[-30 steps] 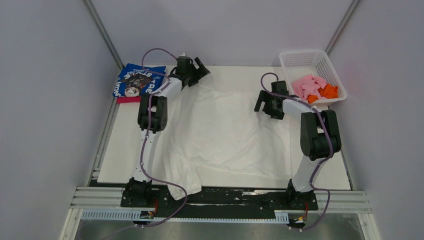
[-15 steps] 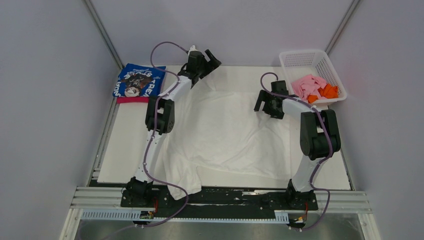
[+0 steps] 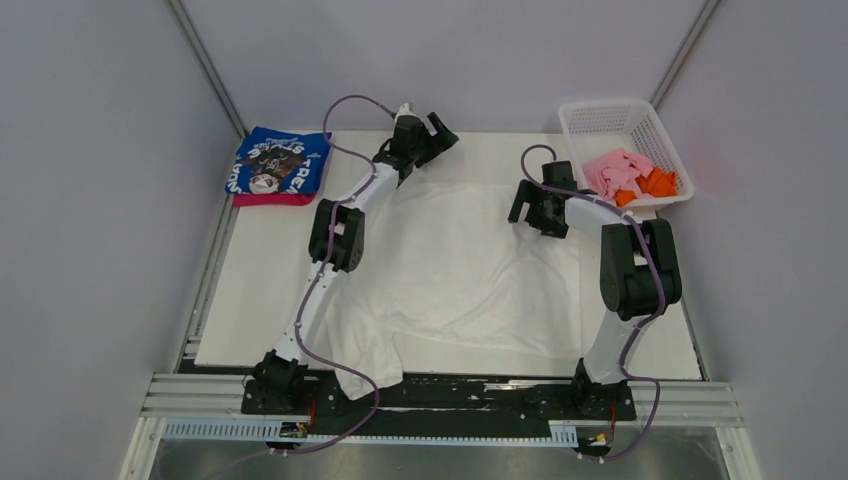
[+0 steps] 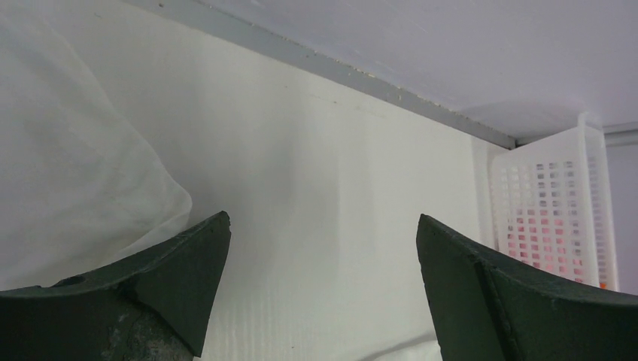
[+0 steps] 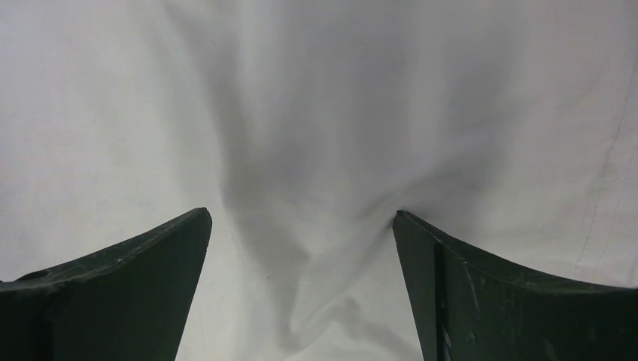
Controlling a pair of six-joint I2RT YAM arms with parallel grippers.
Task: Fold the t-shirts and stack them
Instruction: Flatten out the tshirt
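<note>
1. Shirt spread: white tee (image 3: 450,260) plain side up across centre of table (image 3: 250,300), wrinkled, one sleeve spilling over the edge at 7 o'clock.
2. Blue tee (image 3: 282,160) folded at 10 o'clock corner on top of magenta tee (image 3: 262,199). Pink tee (image 3: 612,170) and orange tee (image 3: 657,183) bunched in basket (image 3: 600,108) at 2 o'clock.
3. Left gripper (image 3: 447,128) at 12 o'clock, beyond the white tee's far hem, over bare table. Jaws spread wide, holding nothing.
4. Right gripper (image 3: 533,215) low over the tee's 2 o'clock corner. Jaws wide apart and empty, with a cloth ridge below the gap.
5. Likely step: taking the far hem for a first fold. Set left down on the hem near 11 o'clock. Pinch both corners level, right on that ridge. Lift together with even tension toward 6 o'clock.
</note>
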